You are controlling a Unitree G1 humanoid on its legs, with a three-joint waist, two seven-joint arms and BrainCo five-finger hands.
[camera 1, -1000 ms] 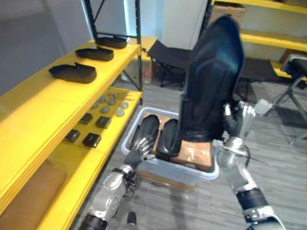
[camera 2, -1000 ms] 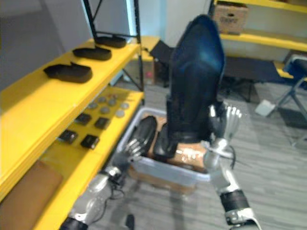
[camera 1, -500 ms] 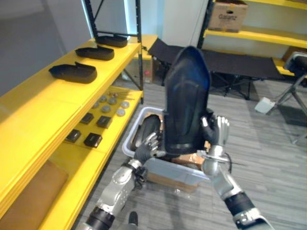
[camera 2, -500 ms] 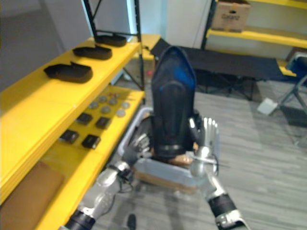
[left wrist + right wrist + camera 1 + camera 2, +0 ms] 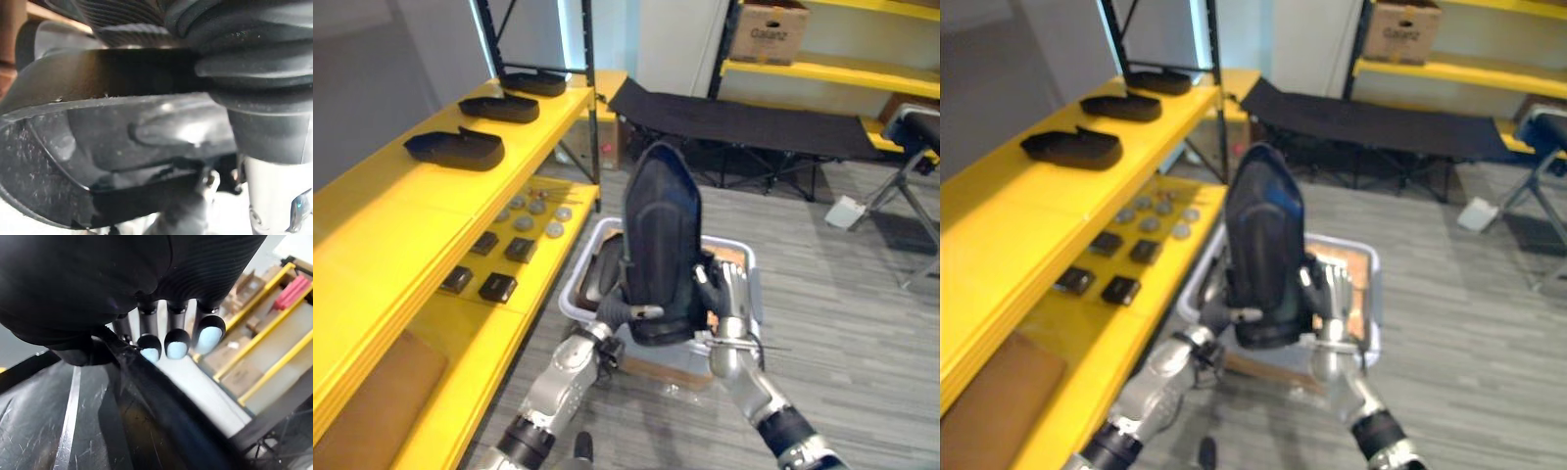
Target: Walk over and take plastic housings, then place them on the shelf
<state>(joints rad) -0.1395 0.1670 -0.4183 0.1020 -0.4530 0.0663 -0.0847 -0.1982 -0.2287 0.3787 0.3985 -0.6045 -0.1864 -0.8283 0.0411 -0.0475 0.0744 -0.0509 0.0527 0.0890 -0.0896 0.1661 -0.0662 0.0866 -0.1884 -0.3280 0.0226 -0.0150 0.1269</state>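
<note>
A tall black plastic housing [image 5: 661, 235] stands upright over the grey bin [image 5: 753, 286], held between both hands. My left hand [image 5: 615, 313] grips its lower left edge, thumb across the front; the left wrist view has the glossy shell [image 5: 98, 147] right against the wrist cover. My right hand [image 5: 729, 294] presses the right side with straight fingers [image 5: 176, 340] reaching past the housing's edge [image 5: 73, 406]. Another black housing [image 5: 600, 272] lies in the bin behind it. Three housings [image 5: 455, 147] sit in a row on the yellow shelf [image 5: 431, 211].
The lower shelf level carries small dark blocks [image 5: 499, 286] and grey discs [image 5: 533, 208]. A cardboard slab [image 5: 732, 257] lies in the bin. A black folding cot [image 5: 754, 122] and more yellow racking with a cardboard box [image 5: 769, 34] stand behind. Grey floor spreads to the right.
The raised housing has come down and left, now low over the bin. My left hand left the housing in the bin and took the held one's lower edge. The camera shifted.
</note>
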